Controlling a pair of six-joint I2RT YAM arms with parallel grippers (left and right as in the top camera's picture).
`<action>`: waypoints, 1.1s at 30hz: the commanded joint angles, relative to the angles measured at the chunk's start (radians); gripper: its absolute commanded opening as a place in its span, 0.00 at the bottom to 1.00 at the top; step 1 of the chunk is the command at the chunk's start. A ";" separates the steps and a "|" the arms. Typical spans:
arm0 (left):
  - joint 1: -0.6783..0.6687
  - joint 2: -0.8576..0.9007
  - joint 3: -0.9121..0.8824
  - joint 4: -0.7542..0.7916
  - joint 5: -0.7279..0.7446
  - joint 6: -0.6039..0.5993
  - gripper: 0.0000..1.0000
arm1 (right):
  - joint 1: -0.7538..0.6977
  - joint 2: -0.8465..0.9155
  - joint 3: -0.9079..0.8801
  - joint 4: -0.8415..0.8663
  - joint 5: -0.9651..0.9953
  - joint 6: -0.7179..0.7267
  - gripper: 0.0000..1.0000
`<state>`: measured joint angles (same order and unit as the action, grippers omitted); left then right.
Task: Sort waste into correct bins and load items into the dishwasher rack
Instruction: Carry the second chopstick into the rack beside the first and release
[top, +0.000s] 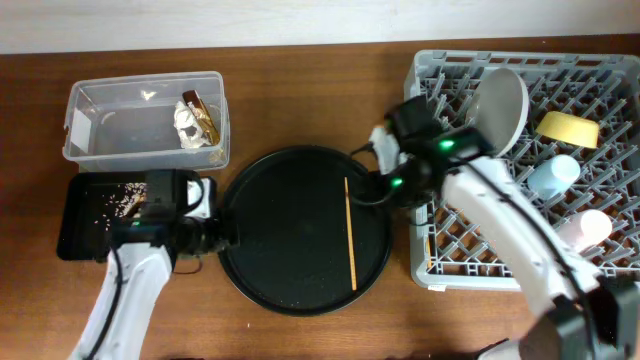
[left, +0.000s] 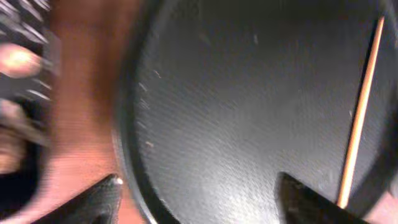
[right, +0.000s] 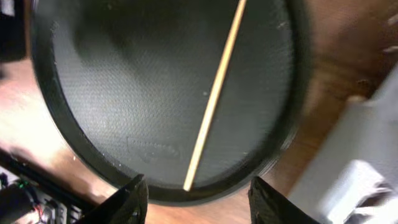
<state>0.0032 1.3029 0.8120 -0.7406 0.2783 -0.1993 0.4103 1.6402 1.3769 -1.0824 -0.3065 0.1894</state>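
Note:
One wooden chopstick (top: 351, 232) lies on the round black tray (top: 290, 240). My left gripper (top: 228, 238) is open and empty at the tray's left rim; its wrist view shows the fingers (left: 199, 205) spread over the tray (left: 217, 93), chopstick (left: 360, 112) to the right. My right gripper (top: 370, 185) is open and empty at the tray's right rim, above the chopstick's end (right: 214, 96); its fingers (right: 202, 199) straddle the rim. The dishwasher rack (top: 600, 70) holds the plate (top: 500, 108), yellow bowl (top: 568, 127), blue cup (top: 553, 176) and pink cup (top: 585, 228).
The clear tub (top: 120, 130) at the back left holds white tissue (top: 186, 122) and the brown-gold wrapper (top: 203, 115). The shallow black tray (top: 75, 215) in front of it holds beige crumbs (top: 122, 203). The rack's corner (right: 373, 143) is close to my right gripper.

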 joint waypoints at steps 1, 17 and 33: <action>0.009 -0.071 0.029 -0.001 -0.094 0.018 0.96 | 0.101 0.085 -0.043 0.050 0.057 0.111 0.54; 0.009 -0.072 0.029 -0.005 -0.104 0.018 0.99 | 0.244 0.405 -0.054 0.123 0.188 0.355 0.26; 0.009 -0.072 0.029 -0.005 -0.103 0.018 0.99 | 0.193 0.186 0.045 0.072 0.189 0.305 0.04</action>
<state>0.0082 1.2411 0.8215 -0.7456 0.1822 -0.1974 0.6395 1.9759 1.3605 -0.9970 -0.1131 0.5369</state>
